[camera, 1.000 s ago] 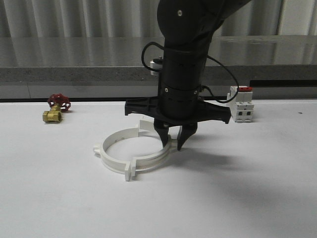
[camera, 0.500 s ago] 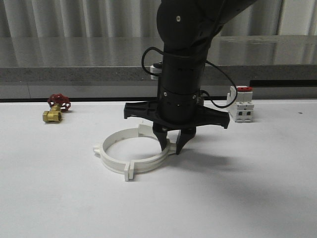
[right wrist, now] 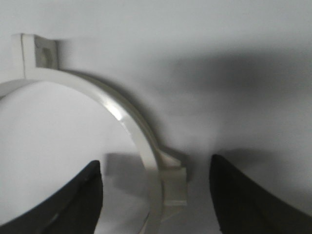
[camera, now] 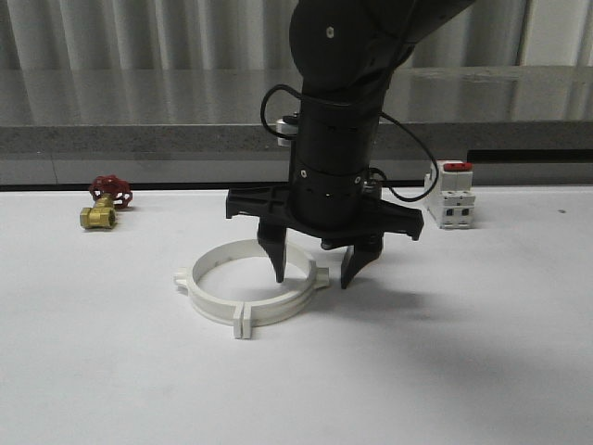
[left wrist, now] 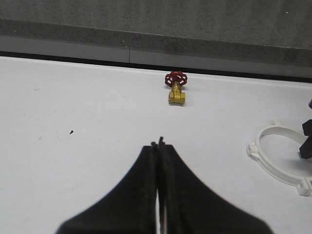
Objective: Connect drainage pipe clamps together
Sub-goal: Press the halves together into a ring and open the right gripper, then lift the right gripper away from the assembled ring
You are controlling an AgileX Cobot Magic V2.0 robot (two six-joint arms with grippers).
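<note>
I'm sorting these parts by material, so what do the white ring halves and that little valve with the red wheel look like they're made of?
The ring halves look like molded white plastic: uniform colour, a soft sheen along the band in the right wrist view. The valve looks like brass, yellow-gold and slightly shiny, with a red handwheel, probably painted metal, though that's too small to tell.

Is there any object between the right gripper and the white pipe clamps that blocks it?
Nothing visible blocks it. The right gripper is open directly over the ring's right side, one finger inside the drainage pipe clamps and one outside, straddling the tab joint. The brass valve and the breaker stand well aside.
</note>
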